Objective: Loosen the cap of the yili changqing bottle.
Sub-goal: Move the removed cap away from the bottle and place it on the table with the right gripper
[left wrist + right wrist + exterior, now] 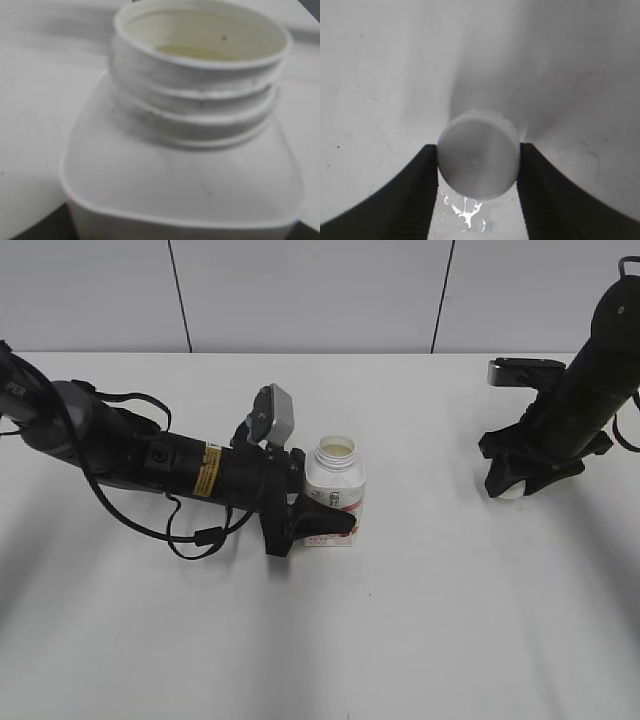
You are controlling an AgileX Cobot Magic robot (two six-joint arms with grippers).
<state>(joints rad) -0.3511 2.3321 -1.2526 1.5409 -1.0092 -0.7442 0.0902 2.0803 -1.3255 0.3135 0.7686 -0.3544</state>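
Observation:
The yili changqing bottle point(335, 485) stands upright near the table's middle, white with a pink-red label. Its threaded neck point(200, 50) is bare and open at the top. My left gripper point(325, 520) reaches in from the left, shut on the bottle's lower body; the left wrist view shows its neck and shoulder up close, with dark finger corners point(25, 230). The white cap point(477, 160) is off the bottle, far to the right. My right gripper point(478, 170) points down, shut on the cap between its black fingers point(425, 195). In the exterior view a bit of the cap point(508, 490) shows under that gripper point(515, 478), at or just above the table.
A small wet smear point(467, 215) lies on the white table point(420, 620) under the right gripper. Cables point(190, 535) trail from the left arm onto the table. A pale wall runs along the table's far edge.

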